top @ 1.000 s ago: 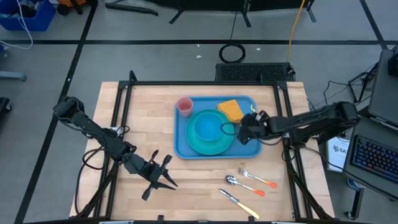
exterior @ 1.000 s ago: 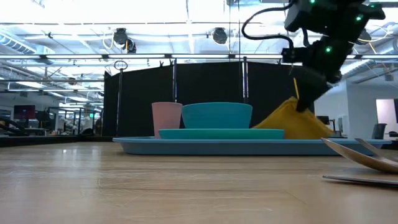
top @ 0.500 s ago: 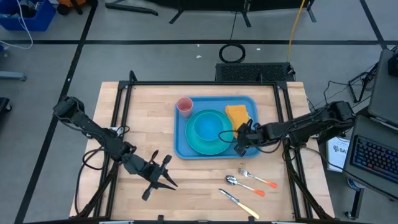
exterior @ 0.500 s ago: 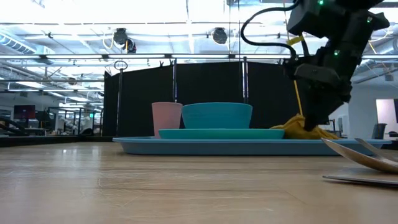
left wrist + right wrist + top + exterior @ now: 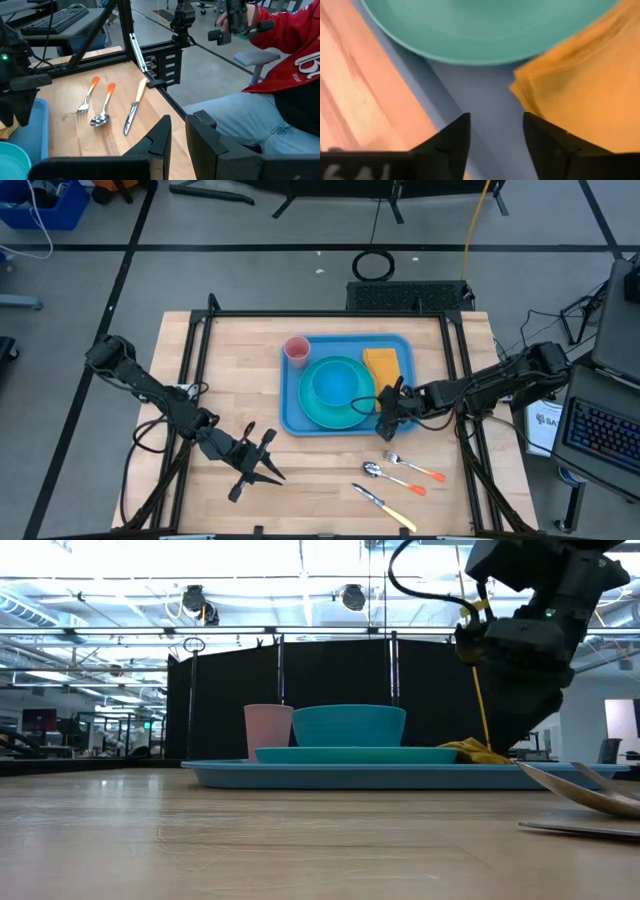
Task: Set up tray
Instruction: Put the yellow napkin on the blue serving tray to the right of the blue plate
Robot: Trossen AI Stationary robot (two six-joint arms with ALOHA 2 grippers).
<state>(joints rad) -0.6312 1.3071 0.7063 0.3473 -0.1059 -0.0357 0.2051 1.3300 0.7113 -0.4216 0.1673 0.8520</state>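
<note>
Grey floor with black tape lines surrounded the pale wooden worktop, framed by black rails; the low view looked past it into a bright hall with black curtains. A person in a red top and jeans sat just off the worktop's corner in the left wrist view.

The blue tray lay in the middle of the worktop toward the far edge, its sides square with the worktop's; its long axis ran left to right. On it sat a turquoise plate carrying a turquoise bowl, a pink cup at the far left corner and a folded yellow napkin along the right side.

The right hand hovered over the tray's near right corner, fingers apart and empty. The left hand was held still above the worktop near the front left, open. A fork, spoon and knife lay on the worktop in front of the tray.
</note>
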